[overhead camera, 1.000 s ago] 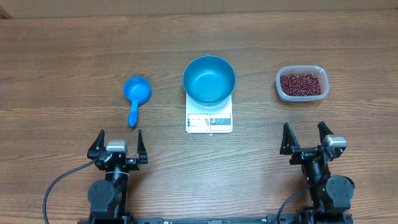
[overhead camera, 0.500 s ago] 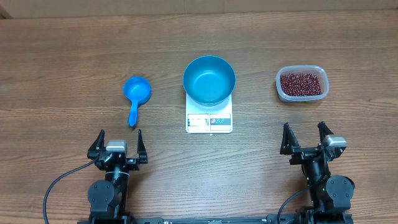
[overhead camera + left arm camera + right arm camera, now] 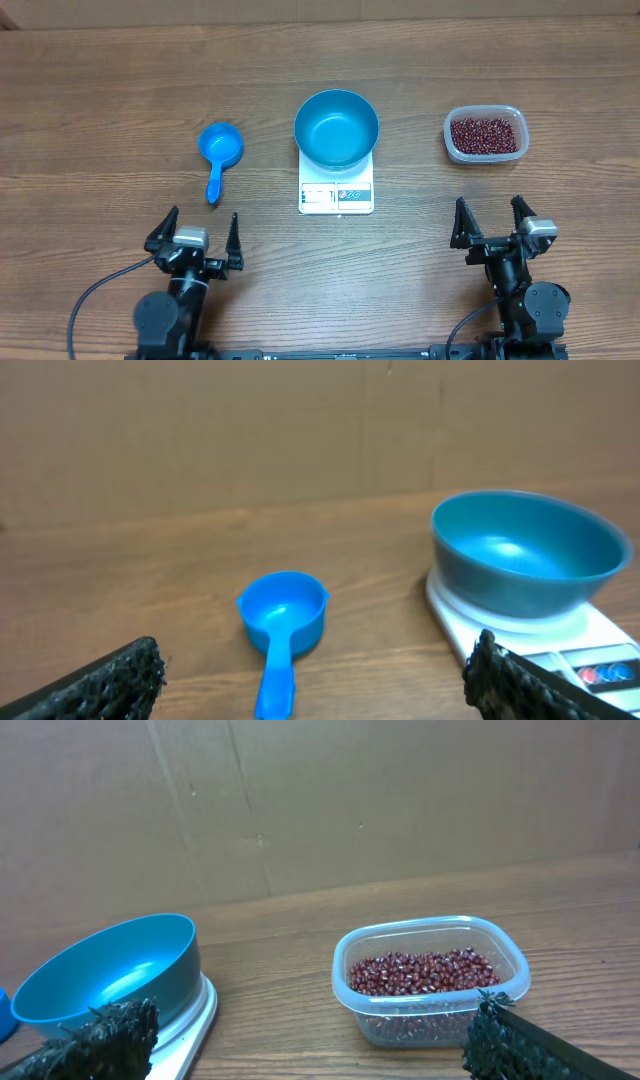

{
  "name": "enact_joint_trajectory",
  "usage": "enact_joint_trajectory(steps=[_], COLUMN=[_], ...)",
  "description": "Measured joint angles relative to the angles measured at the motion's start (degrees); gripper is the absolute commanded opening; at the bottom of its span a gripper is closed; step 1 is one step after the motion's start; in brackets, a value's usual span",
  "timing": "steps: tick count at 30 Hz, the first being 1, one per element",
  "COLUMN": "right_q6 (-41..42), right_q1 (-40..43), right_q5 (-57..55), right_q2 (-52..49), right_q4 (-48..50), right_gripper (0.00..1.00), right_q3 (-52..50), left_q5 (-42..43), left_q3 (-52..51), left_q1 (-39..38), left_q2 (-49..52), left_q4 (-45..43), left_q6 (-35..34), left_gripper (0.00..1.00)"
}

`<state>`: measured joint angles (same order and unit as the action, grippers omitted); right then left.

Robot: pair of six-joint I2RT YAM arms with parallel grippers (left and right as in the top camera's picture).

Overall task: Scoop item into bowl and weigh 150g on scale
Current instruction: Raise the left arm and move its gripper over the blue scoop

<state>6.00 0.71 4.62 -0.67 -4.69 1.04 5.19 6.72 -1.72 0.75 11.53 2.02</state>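
A large bright blue bowl [image 3: 336, 127] [image 3: 528, 554] [image 3: 105, 970] rests on the white scale [image 3: 336, 190] [image 3: 585, 643] at the table's middle. Dark red-brown beans [image 3: 485, 135] [image 3: 422, 973] fill a clear plastic tub [image 3: 484, 156] [image 3: 430, 1020] at the right. A small blue handled scoop [image 3: 218, 157] [image 3: 280, 628] lies left of the scale. My left gripper [image 3: 197, 230] [image 3: 315, 680] stands open near the front edge, a little short of the scoop's handle. Open too, my right gripper [image 3: 489, 217] [image 3: 315, 1040] sits in front of the tub with nothing between its fingers.
A brown cardboard wall [image 3: 300, 430] [image 3: 400, 800] closes off the far side of the wooden table [image 3: 100, 120]. Black cables [image 3: 95, 295] run from both arm bases at the front edge.
My left gripper has turned slightly and shifted a little to the right. The right arm, scoop, bowl and tub have not moved.
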Motion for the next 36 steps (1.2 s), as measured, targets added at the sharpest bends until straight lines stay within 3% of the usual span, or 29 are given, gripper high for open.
enact_joint_trajectory(steps=[7,12,20,22,27,35,36], right_q6=[0.0,0.0,-0.02,-0.04,0.0,0.0,0.02], right_q1=[0.02,0.0,0.0,0.0,0.0,0.0,0.0], right_q5=[0.02,0.0,0.0,0.0,0.02,0.0,0.0], right_q2=[0.02,0.04,0.02,0.07,0.09,0.09,0.09], right_q4=[-0.02,0.0,0.04,0.04,0.02,0.02,0.0], right_gripper=[1.0,1.0,1.0,1.0,1.0,1.0,1.0], right_q3=[0.0,0.0,0.0,0.0,0.0,0.0,0.0], left_q5=[1.38,3.45,9.25,10.78,13.35,20.11,21.03], left_q3=[16.74,30.64,56.04,63.63,78.4,84.52,84.52], left_q1=[0.0,0.0,0.0,0.0,0.0,0.0,0.0], left_q2=[2.05,10.29,33.14,40.09,55.93,70.77,72.0], left_q4=[10.82,15.56,31.41,40.83,52.41,56.02,56.0], left_q6=[-2.08,-2.54,-2.51,-2.64,-2.95,-3.23,-3.37], left_gripper=[0.99,1.0,1.0,0.99,0.99,1.0,0.88])
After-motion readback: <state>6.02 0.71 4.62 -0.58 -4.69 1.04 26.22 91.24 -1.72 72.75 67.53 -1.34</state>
